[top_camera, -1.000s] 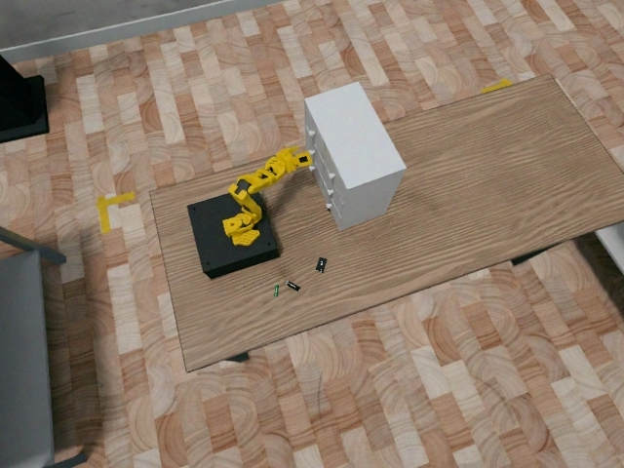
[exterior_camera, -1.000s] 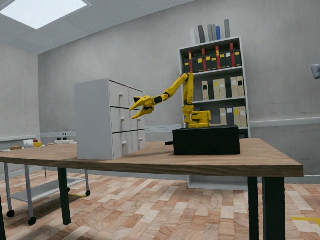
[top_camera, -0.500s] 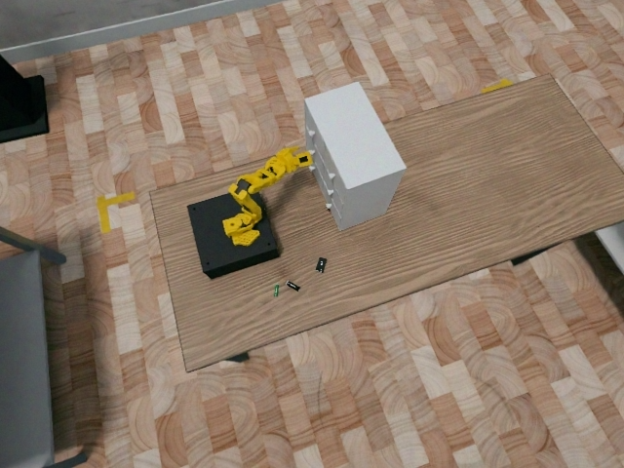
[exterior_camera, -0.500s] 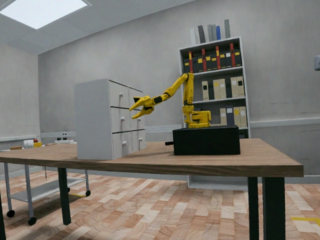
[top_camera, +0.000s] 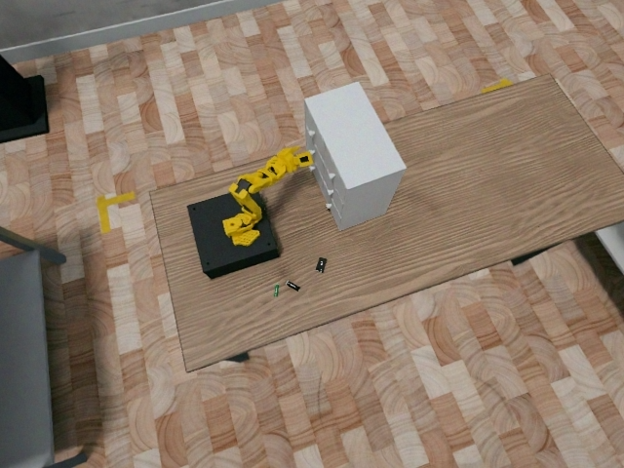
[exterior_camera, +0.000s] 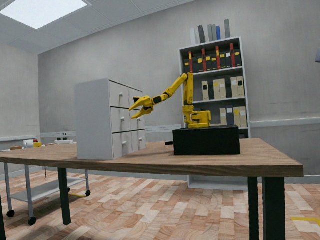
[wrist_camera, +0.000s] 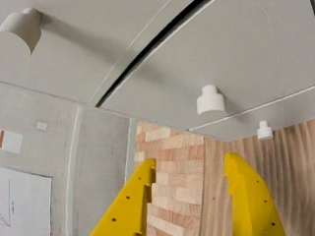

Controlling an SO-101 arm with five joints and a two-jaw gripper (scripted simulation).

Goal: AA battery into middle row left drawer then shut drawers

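Yellow gripper [top_camera: 305, 159] [exterior_camera: 130, 114] [wrist_camera: 190, 158] fingers stand spread, holding nothing, before the white chest [top_camera: 355, 136] [exterior_camera: 94, 121]; in the wrist view a white knob [wrist_camera: 211, 102] sits at two o'clock. From the black base [top_camera: 214, 256] [exterior_camera: 206, 141] in the top view, the chest lies toward two o'clock, a black box [top_camera: 321, 264] near four. Between four and five, a green stick [top_camera: 276, 291] and a black stick [top_camera: 292, 286] lie on the table [top_camera: 453, 166] [exterior_camera: 232, 165]; one may be the AA battery, I can't tell which.
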